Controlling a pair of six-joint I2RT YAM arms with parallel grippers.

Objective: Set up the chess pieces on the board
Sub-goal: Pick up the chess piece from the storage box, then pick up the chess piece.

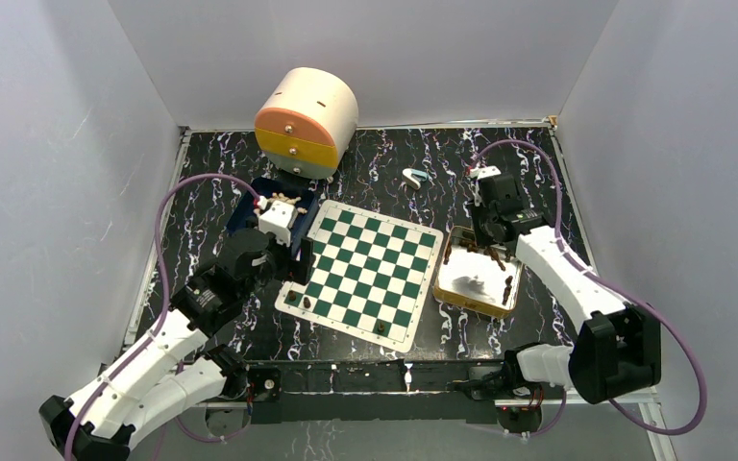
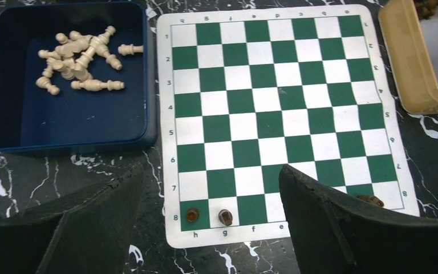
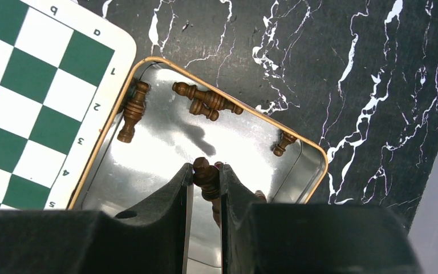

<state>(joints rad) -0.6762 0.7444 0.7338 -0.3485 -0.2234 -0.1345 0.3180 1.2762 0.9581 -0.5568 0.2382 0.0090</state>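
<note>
Right wrist view alone, right gripper (image 3: 206,171) clamping dark piece (image 3: 207,184) above tin (image 3: 159,151), left gripper (image 2: 211,171) wide, empty

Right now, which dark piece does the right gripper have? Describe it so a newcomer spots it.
Find the board; the gold-rimmed tin sits by its right edge. Over the tin, the right gripper pinches one dark piece. It alone is gripped; the others lie loose in the tin or sit on the board.

The white border of the flat green-and-white chequered mat (image 2: 274,123) bears numbers 1 to 5 at three o'clock and letters b, a at twelve o'clock.
</note>
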